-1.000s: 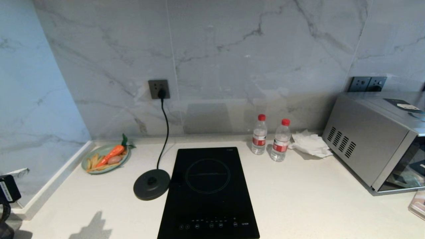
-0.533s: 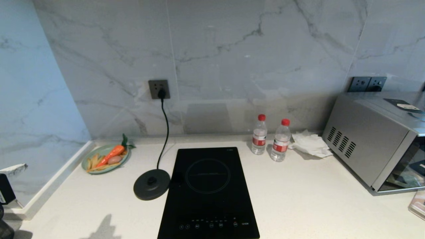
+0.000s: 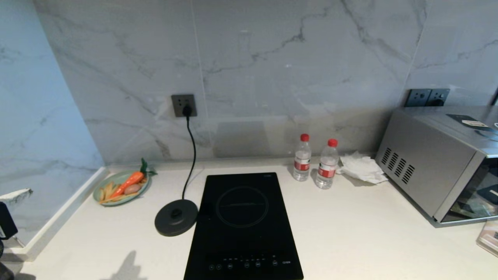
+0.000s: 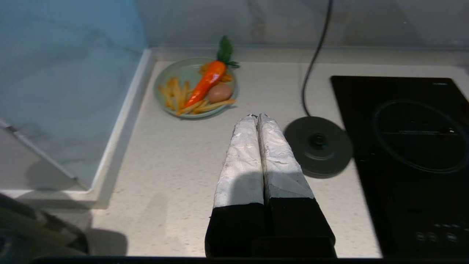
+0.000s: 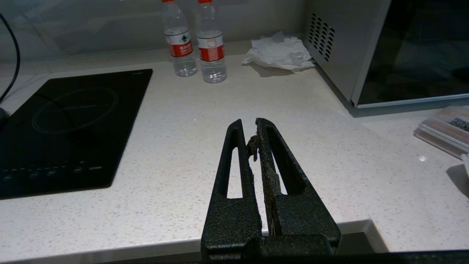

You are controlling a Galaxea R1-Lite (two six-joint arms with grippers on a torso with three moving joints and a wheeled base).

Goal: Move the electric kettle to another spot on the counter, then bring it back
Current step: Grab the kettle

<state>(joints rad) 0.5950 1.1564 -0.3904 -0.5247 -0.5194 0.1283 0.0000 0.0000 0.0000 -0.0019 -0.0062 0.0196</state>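
Note:
The electric kettle is out of view in every frame. Its round dark-grey base disc (image 3: 176,218) lies bare on the counter (image 3: 350,233), left of the hob, with its cord running to a wall socket (image 3: 184,105). My left gripper (image 4: 257,116) is shut and holds nothing. It hovers at the far left, well short of the base disc (image 4: 318,145). Only a bit of the left arm (image 3: 4,227) shows at the head view's left edge. My right gripper (image 5: 249,122) is shut and empty above the counter's (image 5: 220,110) front edge.
A black induction hob (image 3: 244,225) lies in the middle. A green plate (image 3: 108,200) with a carrot sits at the back left. Two water bottles (image 3: 327,164), crumpled tissue (image 3: 362,168) and a microwave (image 3: 435,163) stand to the right. An unidentifiable dark rounded shape (image 4: 36,234) fills one corner.
The piece of left arm at the head view's left edge has drawn back towards the edge, and its shadow on the counter has slid right. The whole picture shifted slightly.

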